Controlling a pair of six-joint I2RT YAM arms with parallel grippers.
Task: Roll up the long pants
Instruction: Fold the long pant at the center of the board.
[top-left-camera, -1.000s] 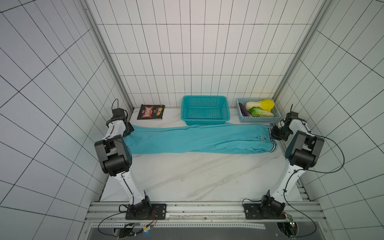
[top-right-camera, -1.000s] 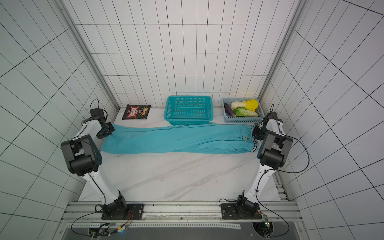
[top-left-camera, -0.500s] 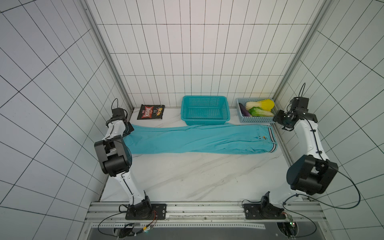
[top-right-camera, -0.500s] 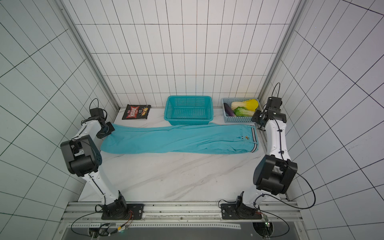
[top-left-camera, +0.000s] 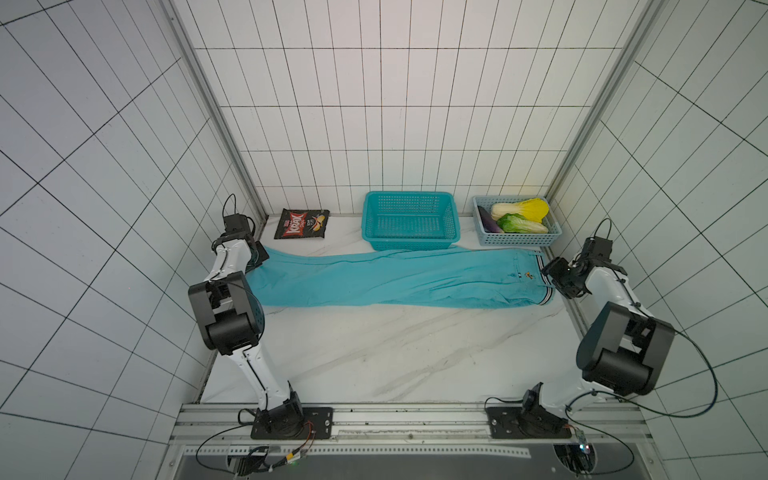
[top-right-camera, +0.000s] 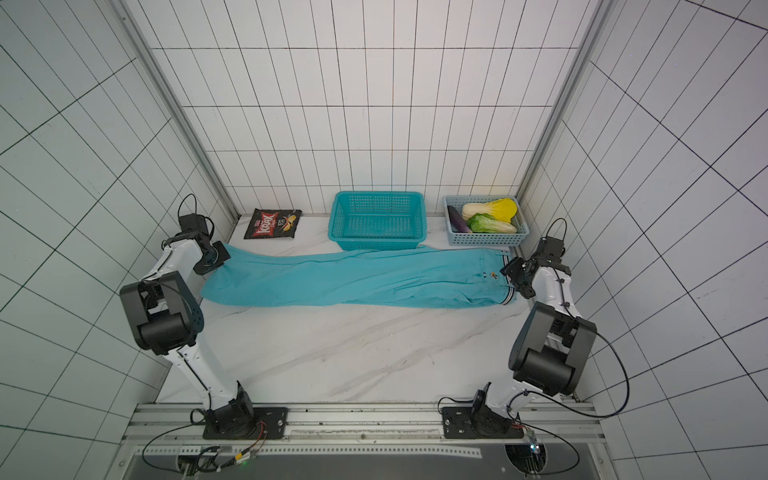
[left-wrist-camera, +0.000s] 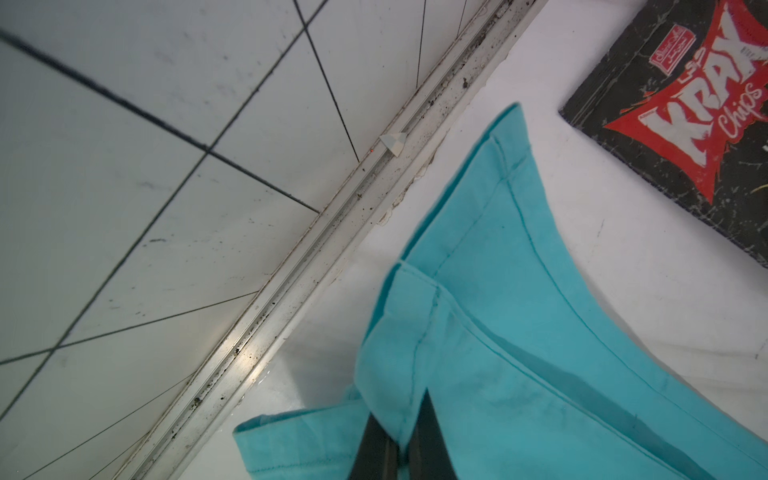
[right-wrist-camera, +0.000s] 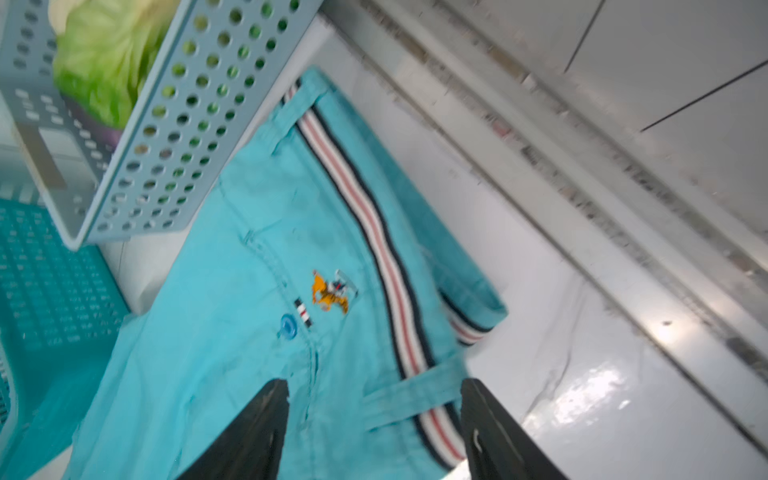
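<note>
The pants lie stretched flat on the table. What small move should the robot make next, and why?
Probably lower the right gripper and close it on the striped waistband: its jaws stand open just over that band, holding nothing. The left gripper is shut on a leg hem, and the long pants lie flat, unrolled.

You've got white tiled walls (top-left-camera: 395, 124) behind and beside the marble table (top-left-camera: 395, 357), with an aluminium rail (top-left-camera: 415, 419) along its near edge.
</note>
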